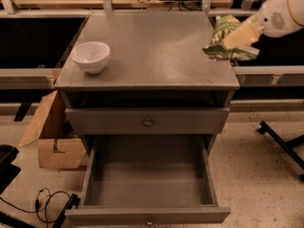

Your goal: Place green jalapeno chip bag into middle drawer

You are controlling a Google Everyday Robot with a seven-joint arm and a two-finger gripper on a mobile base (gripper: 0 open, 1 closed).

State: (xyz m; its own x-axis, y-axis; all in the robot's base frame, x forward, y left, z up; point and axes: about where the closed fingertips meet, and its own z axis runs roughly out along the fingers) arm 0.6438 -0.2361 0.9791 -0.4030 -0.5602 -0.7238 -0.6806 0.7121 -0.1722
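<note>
Crinkly green jalapeno chip bag (219, 38) held at the right edge of the grey wooden worktop (161, 46).
The wide grey wooden middle drawer (149, 180) stands pulled out below, with speckled floor (251, 167) open to its right. 1 round white bowl (90, 56) sits at the worktop's left. The tool (240, 36), closed on the bag, holds it raised over the right edge.

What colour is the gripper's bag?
The bag is green with pale patches, camera view; the gripper holds it above the cabinet's right edge.
</note>
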